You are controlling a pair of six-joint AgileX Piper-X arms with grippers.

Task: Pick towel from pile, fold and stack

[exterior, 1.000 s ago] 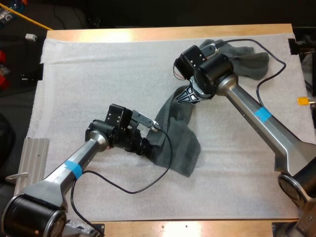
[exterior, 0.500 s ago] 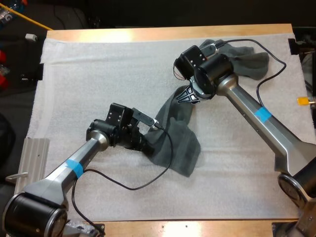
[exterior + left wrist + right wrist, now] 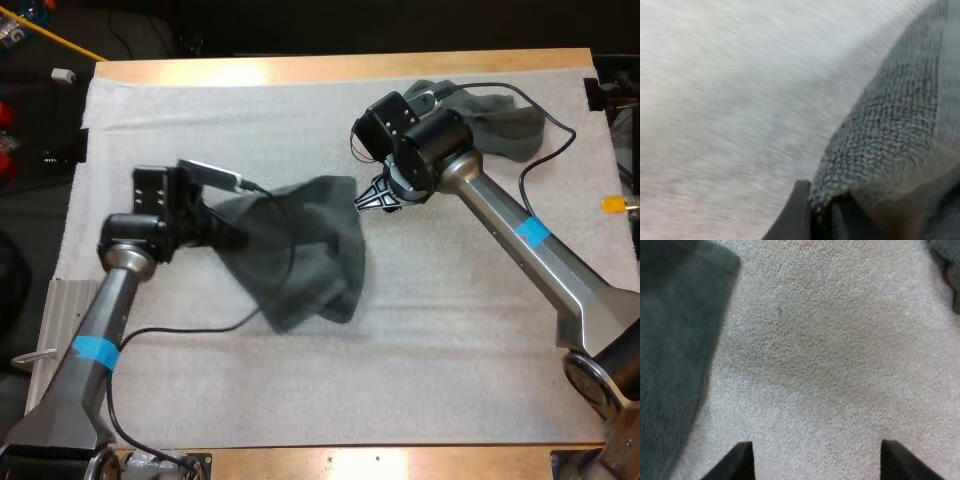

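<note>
A dark grey-green towel (image 3: 310, 250) hangs and drags in a loose bunch across the middle of the mat. My left gripper (image 3: 228, 232) is shut on its left edge; the left wrist view has the black fingers (image 3: 800, 210) pinching the knitted hem of the towel (image 3: 900, 125). Just right of the towel's upper corner hovers my right gripper (image 3: 378, 196), open, with bare mat between its fingers (image 3: 742, 460). In that view the towel (image 3: 675, 340) lies off to one side, clear of the right gripper (image 3: 816, 445). A crumpled towel pile (image 3: 500, 120) sits at the far right of the mat.
A ribbed metal piece (image 3: 65, 320) lies at the table's left edge by the left arm. The white mat (image 3: 450, 370) is bare in front and at the far left. An edge of the crumpled pile (image 3: 946, 260) lies close beyond the right gripper.
My left arm has swung left and away, pulling the towel with it across the mat. The towel has come out from the right gripper, which stays where it was.
</note>
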